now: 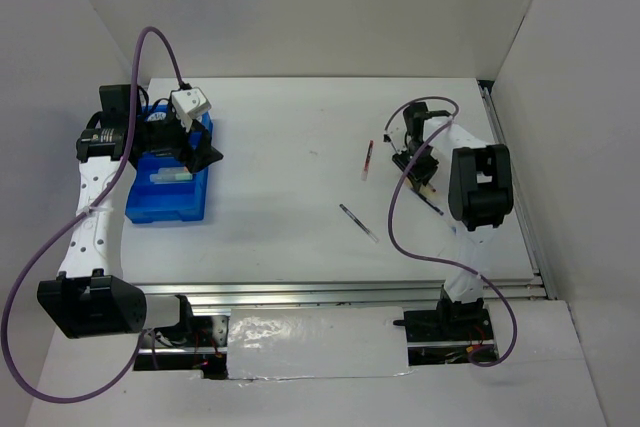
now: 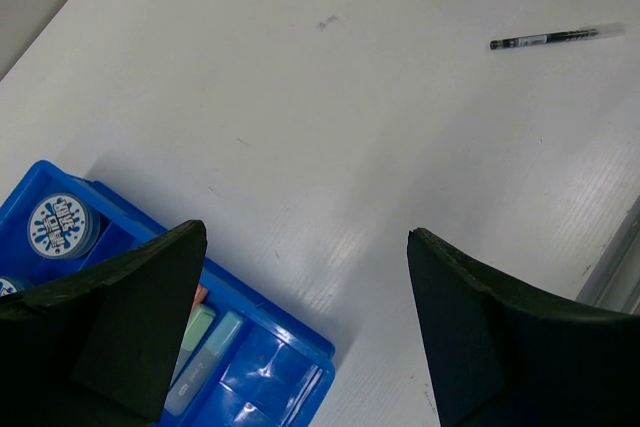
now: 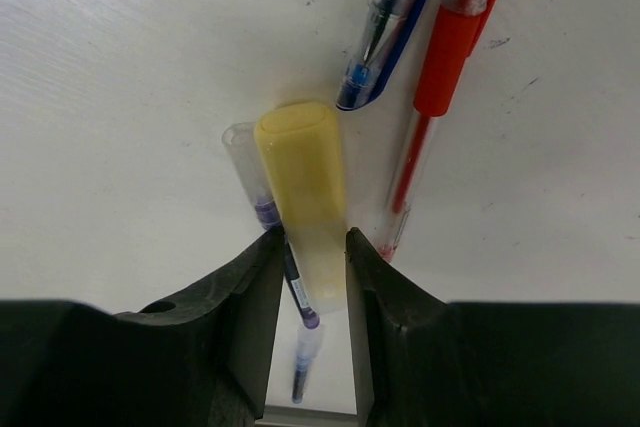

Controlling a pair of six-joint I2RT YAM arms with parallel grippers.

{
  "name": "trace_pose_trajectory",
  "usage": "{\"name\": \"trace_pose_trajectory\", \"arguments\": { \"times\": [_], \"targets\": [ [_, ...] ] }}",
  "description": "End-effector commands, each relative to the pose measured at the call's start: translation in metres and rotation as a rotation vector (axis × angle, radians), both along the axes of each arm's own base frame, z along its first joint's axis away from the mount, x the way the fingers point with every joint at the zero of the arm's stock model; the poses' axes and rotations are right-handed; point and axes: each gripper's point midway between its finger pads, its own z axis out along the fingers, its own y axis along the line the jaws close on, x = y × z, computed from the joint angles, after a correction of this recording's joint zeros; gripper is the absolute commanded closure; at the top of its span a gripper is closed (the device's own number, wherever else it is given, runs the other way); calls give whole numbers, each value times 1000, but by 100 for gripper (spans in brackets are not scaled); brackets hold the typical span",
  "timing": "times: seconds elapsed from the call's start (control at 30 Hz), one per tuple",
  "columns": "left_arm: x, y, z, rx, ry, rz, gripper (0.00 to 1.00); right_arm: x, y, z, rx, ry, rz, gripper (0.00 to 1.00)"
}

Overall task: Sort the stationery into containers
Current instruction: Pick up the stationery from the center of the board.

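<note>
The bright-blue tray point(image 1: 165, 209) stands at the far left. In the left wrist view the tray point(image 2: 270, 377) holds a blue-patterned tape roll point(image 2: 60, 225) and pale green and light blue highlighters point(image 2: 205, 352). My left gripper point(image 1: 200, 150) is open and empty above the tray's right edge, jaws wide apart point(image 2: 305, 235). My right gripper point(image 1: 412, 162) at the right is part open around a yellow highlighter point(image 3: 300, 187); a thin purple pen point(image 3: 262, 202) lies against the highlighter's left side, between the fingers point(image 3: 308, 247).
A blue pen point(image 3: 385, 27) and a red pen point(image 3: 440, 77) lie just beyond the yellow highlighter. Another red pen point(image 1: 367, 159) and a dark pen point(image 1: 358, 222) lie mid-table; the dark pen also shows in the left wrist view point(image 2: 555, 37). White walls enclose the table.
</note>
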Motion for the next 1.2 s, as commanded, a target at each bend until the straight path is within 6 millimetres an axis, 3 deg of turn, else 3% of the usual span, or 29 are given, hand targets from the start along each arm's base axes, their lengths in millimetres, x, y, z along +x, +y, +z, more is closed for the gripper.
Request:
{"name": "trace_pose_trajectory", "arguments": {
  "times": [0.0,0.27,0.5,0.73,0.9,1.03,1.17],
  "targets": [
    [-4,-9,8,-21,-39,-49,6,12,15,3,28,-29,32,63],
    [-5,-10,8,-23,-39,-53,6,15,11,-1,9,-31,17,60],
    [-5,-10,9,-22,-42,-54,6,14,7,-7,-5,-13,6,52],
    [-3,-12,10,-46,-28,-48,6,12,12,-8,0,-6,19,53],
    [-1,-13,16,-59,-32,-49,6,11,14,-6,8,-7,27,64],
    [0,-11,16,-55,-36,-40,6,11,15,-1,12,-11,27,78],
    [2,-10,21,-59,-57,-17,6,15,20,21,24,-53,30,83]
  ]
}}
